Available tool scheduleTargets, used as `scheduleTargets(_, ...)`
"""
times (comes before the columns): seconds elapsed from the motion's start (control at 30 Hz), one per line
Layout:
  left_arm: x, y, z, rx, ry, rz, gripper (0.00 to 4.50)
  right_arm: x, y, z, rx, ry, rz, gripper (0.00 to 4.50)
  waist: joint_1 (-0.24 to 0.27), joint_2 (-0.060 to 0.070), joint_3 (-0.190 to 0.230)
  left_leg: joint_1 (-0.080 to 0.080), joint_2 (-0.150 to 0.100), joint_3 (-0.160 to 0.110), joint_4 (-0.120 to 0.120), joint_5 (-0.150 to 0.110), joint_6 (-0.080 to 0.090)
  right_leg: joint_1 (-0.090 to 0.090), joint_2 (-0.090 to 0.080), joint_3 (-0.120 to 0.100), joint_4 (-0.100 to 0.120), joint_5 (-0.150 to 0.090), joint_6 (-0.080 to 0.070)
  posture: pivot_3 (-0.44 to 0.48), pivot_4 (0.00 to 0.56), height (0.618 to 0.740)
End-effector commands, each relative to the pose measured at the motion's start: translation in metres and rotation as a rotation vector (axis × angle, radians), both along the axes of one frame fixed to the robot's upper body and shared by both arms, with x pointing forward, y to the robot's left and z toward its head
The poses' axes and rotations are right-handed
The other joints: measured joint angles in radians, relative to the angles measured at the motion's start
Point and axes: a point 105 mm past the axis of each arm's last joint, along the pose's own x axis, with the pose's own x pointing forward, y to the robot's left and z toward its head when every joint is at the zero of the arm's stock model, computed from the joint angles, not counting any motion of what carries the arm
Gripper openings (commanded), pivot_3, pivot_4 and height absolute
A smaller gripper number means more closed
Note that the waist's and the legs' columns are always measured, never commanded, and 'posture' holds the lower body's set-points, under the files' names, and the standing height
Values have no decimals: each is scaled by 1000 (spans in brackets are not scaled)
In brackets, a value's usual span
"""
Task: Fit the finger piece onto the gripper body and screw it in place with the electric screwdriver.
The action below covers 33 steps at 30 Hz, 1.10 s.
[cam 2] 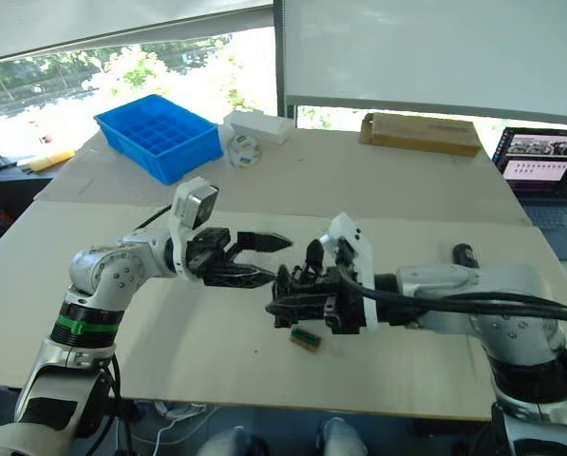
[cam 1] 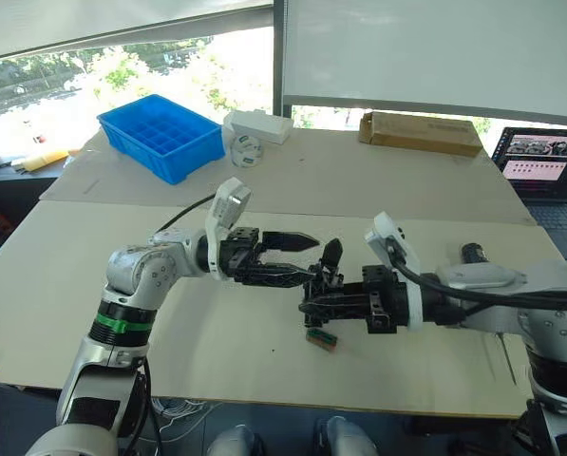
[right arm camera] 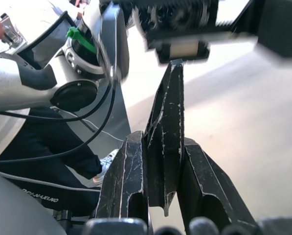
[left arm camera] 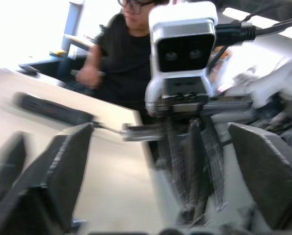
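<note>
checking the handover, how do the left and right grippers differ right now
The left gripper is open, its two black fingers spread with nothing between them; the right gripper is shut on the gripper body, whose pointed finger sticks up. In the right wrist view its fingers press that black piece from both sides. The left points toward the right, the right toward the left. Both hover above the table, tips close together.

1 blue bin [cam 1: 161,136], 2 boxes [cam 1: 420,132]

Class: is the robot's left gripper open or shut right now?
Open. The left gripper has its two fingers spread apart, with nothing between them.
</note>
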Motion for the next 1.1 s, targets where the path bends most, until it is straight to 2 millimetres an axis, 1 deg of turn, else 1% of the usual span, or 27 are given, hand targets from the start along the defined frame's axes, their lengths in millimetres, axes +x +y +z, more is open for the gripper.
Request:
scheduleTargets(0.03, 22, 25, -17, 81, -208, 106, 4500, -10, -12, 12, 20, -170, 34, 414, 1, 0, 0, 0, 0, 0, 0, 0, 0, 0, 0, 0, 0, 0, 0, 0, 150, 740)
scheduleTargets(0.07, 27, 31, -21, 93, -222, 125, 4500, -12, -14, 14, 42, -202, 42, 414, 2, 0, 0, 0, 0, 1, 0, 0, 0, 0, 1, -1, 0, 0, 0, 0, 150, 740)
scheduleTargets(0.17, 36, 50, -50, 217, -251, 155, 4500, -9, -25, 14, 78, -260, -9, 414, 0, -1, 0, 0, 0, 1, 1, 0, 0, 0, 1, -2, -1, 0, 0, 0, 150, 740)
scheduleTargets(0.2, 36, 53, -63, 259, -247, 153, 4500, -7, -30, 12, 95, -277, -31, 414, 0, -1, 0, 0, 0, 1, 1, 0, 0, -1, 1, -2, -1, 0, 0, 0, 150, 740)
scheduleTargets(0.23, 37, 54, -72, 282, -245, 149, 4500, -7, -33, 11, 106, -289, -42, 414, 1, -1, 0, 0, 0, 1, 1, 0, 0, -1, 0, -2, -1, 0, 1, 0, 150, 740)
scheduleTargets(0.3, 40, 45, -93, 304, -235, 160, 4500, -5, -40, 5, 114, -296, -80, 414, 5, -1, 0, 0, 0, 1, 1, 0, 1, 0, 0, -2, -1, 0, 1, 0, 150, 740)
scheduleTargets(0.37, 44, 38, -102, 306, -242, 168, 4500, -2, -44, 1, 111, -306, -104, 414, 10, -1, 1, -1, 0, 0, 2, -1, 2, 0, -1, -3, -1, 0, 1, 0, 150, 740)
scheduleTargets(0.43, 45, 23, -112, 308, -232, 148, 4500, -2, -44, -2, 100, -322, -117, 414, 11, -1, 1, -3, 0, 0, 5, -2, 4, 0, -1, -3, -1, 1, 2, 0, 150, 740)
scheduleTargets(0.63, 48, -9, -123, 275, -223, 123, 4500, -6, -43, -7, 92, -327, -116, 414, 5, -2, 1, -4, 0, 0, 7, -4, 7, 0, -3, -2, -2, 2, 4, 0, 150, 740)
scheduleTargets(0.77, 54, -31, -126, 257, -203, 137, 4500, -8, -44, -10, 91, -326, -126, 414, 4, -3, 2, -4, 0, -1, 7, -5, 8, 0, -3, -2, -2, 3, 5, 0, 150, 740)
scheduleTargets(0.97, 54, -51, -127, 257, -210, 113, 4500, -12, -42, -14, 92, -321, -129, 414, 3, -3, 2, -4, 0, -1, 10, -6, 11, 0, -4, -2, -2, 4, 6, 0, 150, 740)
scheduleTargets(1.1, 56, -58, -128, 267, -218, 122, 4500, -14, -40, -15, 92, -319, -131, 414, 3, -3, 2, -5, 0, -1, 11, -7, 13, 0, -4, -2, -2, 4, 7, 0, 150, 740)
